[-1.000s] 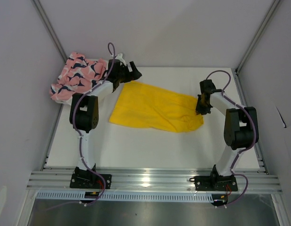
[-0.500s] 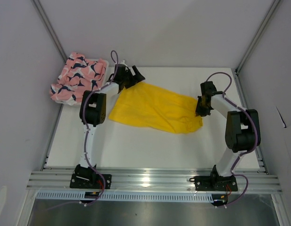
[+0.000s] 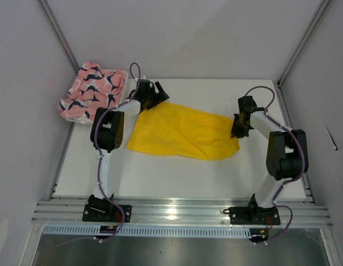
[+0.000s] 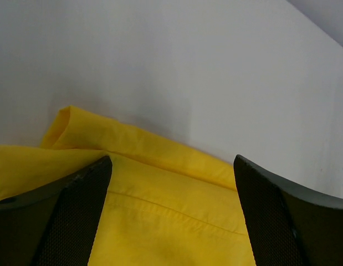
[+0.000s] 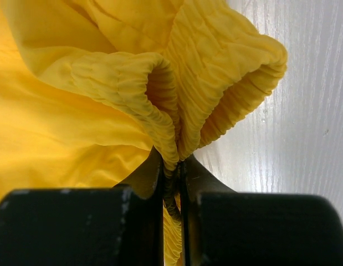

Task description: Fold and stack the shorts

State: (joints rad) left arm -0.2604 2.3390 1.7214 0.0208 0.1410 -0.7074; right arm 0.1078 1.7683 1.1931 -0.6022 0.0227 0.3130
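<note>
The yellow shorts (image 3: 182, 132) lie spread across the middle of the white table (image 3: 177, 177). My right gripper (image 3: 236, 125) is shut on their gathered elastic waistband (image 5: 177, 138) at the right end. My left gripper (image 3: 150, 101) stands open over the far left hem corner (image 4: 160, 183) of the yellow shorts, both fingers over the cloth. The pink shorts with the navy-and-white print (image 3: 92, 88) lie bunched at the table's far left corner, behind the left arm.
Grey walls and metal frame posts (image 3: 59, 33) close in the table on the left, right and back. An aluminium rail (image 3: 177, 211) runs along the near edge where both arm bases are bolted.
The left gripper has come down and slightly right onto the far left corner of the yellow shorts. The right gripper kept its hold and barely moved.
</note>
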